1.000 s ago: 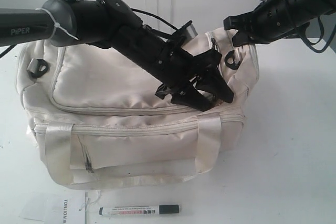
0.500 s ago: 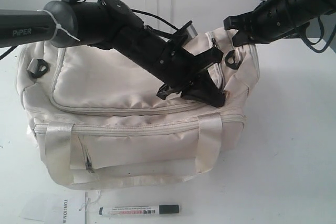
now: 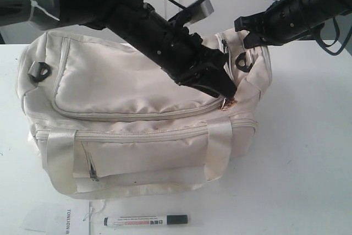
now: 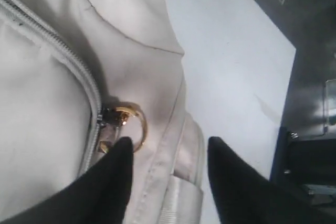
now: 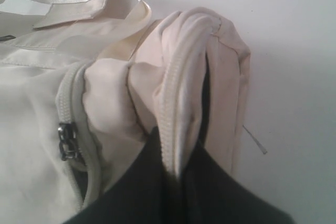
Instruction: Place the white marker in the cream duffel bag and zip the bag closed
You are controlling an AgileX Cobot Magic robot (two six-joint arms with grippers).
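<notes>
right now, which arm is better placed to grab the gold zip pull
Left. The left gripper, open, sits at the gold zip pull, one finger at its ring. The right gripper is shut on an end of the cream duffel bag, holding it.

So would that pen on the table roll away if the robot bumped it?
Probably. The white marker looks like a smooth round tube lying on its side on the flat table, so a sideways nudge would likely roll it. It looks slim, so it is probably light and stiff.
</notes>
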